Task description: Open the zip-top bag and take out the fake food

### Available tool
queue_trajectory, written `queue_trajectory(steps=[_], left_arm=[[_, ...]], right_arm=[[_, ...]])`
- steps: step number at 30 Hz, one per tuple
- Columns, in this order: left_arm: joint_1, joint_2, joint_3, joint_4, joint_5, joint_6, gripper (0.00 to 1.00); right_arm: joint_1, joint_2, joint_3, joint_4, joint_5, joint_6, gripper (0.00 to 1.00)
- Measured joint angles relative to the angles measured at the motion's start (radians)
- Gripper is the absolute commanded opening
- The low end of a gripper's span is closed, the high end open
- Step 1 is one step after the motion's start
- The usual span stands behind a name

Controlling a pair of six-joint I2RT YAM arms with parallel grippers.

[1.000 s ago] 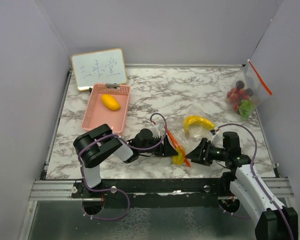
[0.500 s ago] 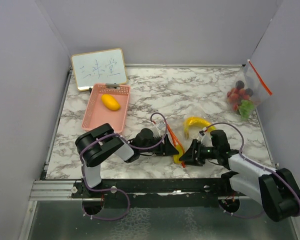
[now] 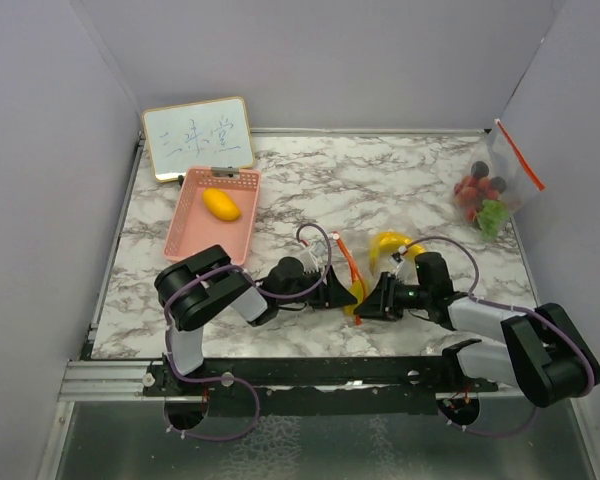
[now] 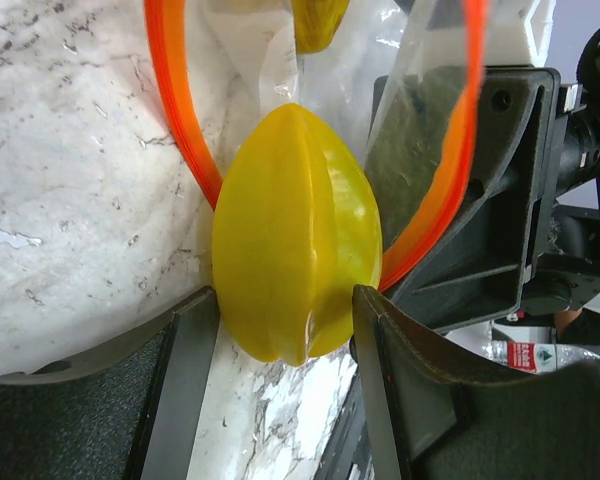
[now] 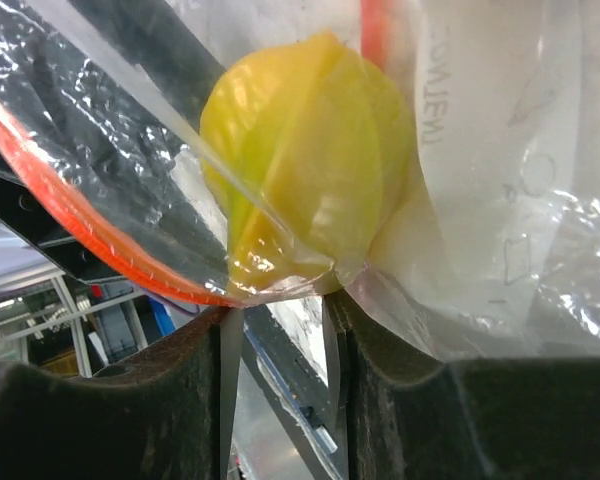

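My left arm (image 3: 220,292) lies low and folded, its forearm running rightward; my right arm (image 3: 485,318) lies low too, stretched leftward. The wrists face each other, so my left gripper (image 3: 342,291) and right gripper (image 3: 373,300) nearly meet tip to tip. My left fingers (image 4: 180,400) press a fruit (image 4: 295,230) from both sides. My right fingers (image 5: 400,400) stand a narrow gap apart with bag (image 5: 500,200) film at their tips; whether they pinch it I cannot tell.
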Motion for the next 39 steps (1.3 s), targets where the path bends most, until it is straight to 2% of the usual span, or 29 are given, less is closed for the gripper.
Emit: queue_trajectory(steps=[3,10,18,23,29,39], left_arm=[[0.005,0.024,0.003,0.039,-0.001,-0.011,0.54],[0.016,0.108,0.043,0.146,0.0,-0.072,0.37],[0.016,0.112,0.047,0.148,0.0,-0.074,0.36],[0.017,0.097,0.047,0.124,-0.001,-0.054,0.37],[0.031,-0.013,0.047,0.008,-0.022,0.012,0.37],[0.031,-0.21,0.008,-0.19,0.01,0.113,0.39]], right_arm=[[0.0,0.028,0.009,0.017,-0.006,-0.025,0.35],[0.001,0.085,0.01,0.033,0.005,-0.071,0.34],[0.002,0.083,0.013,0.031,0.006,-0.096,0.34],[0.004,-0.019,0.051,-0.127,0.083,-0.139,0.4],[0.006,-0.17,0.137,-0.319,0.196,-0.19,0.42],[0.0,-0.154,0.241,-0.372,0.344,-0.208,0.42]])
